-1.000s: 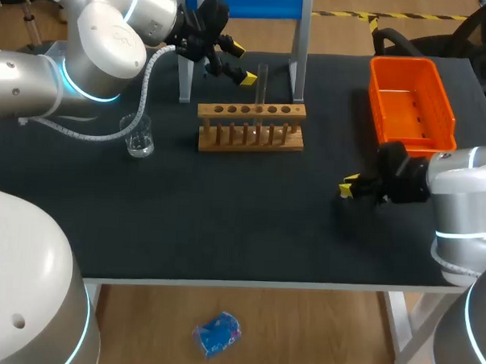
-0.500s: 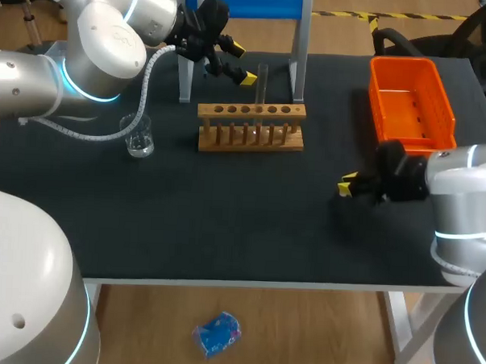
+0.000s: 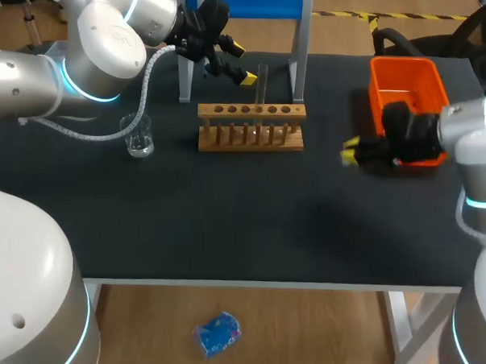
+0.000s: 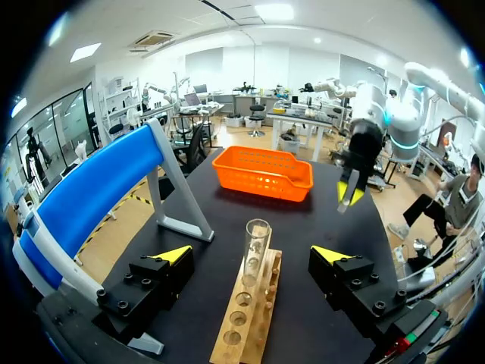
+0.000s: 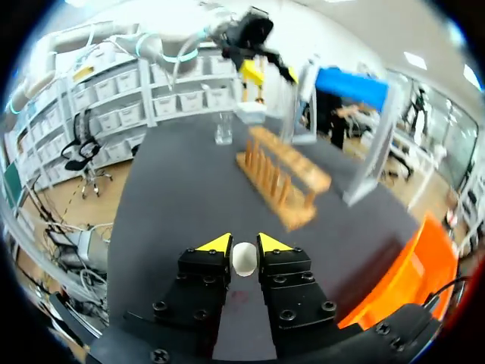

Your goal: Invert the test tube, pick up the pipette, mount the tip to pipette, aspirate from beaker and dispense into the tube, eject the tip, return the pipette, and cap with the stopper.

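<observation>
You are on the last step, I think: capping. Your right end effector [image 5: 243, 246] is pinched on the small white stopper [image 5: 243, 259]. The test tube [image 3: 262, 86] stands in the wooden rack [image 3: 250, 135]. Your left end effector [image 4: 250, 255] is wide open just short of the tube, not touching it. Next, bring the stopper over the tube's open top and press down gently.

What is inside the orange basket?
The visible floor of the orange basket looks bare; its near end cannot be seen, because the right arm covers it.

Black table [image 3: 225, 221], wooden rack [image 3: 251, 126], beaker [image 3: 138, 137], orange basket [image 3: 404, 66]
</observation>
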`<action>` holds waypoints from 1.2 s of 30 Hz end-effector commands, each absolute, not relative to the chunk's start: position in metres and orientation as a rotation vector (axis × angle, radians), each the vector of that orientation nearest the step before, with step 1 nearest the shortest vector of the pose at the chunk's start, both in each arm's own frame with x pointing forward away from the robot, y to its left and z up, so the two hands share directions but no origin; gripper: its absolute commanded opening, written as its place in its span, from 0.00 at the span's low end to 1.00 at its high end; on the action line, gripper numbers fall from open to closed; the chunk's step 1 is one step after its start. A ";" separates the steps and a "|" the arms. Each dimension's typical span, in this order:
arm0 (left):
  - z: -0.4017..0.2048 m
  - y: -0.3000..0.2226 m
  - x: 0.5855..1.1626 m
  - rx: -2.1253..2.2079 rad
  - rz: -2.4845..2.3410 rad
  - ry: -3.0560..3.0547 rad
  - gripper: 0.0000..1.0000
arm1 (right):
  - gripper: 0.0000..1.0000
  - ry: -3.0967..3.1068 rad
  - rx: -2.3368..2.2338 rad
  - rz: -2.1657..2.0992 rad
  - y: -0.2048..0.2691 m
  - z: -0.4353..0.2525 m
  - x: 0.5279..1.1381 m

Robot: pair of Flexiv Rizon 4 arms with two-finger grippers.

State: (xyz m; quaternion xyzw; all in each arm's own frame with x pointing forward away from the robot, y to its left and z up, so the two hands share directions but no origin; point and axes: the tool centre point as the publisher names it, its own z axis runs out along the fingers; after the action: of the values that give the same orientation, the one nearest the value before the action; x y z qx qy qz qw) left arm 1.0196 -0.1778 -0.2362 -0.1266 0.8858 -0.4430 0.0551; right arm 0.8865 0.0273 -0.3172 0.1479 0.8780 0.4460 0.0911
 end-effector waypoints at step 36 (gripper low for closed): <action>-0.236 -0.178 1.020 -0.384 -1.342 2.694 1.00 | 0.00 2.794 -0.004 1.380 0.102 -0.203 0.962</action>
State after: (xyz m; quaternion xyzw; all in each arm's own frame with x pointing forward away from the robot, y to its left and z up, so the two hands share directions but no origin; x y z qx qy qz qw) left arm 1.0195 -0.1779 -0.2362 -0.1265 0.8858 -0.4431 0.0551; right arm 0.9476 0.0866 -0.2071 0.0060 0.8908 0.4537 0.0234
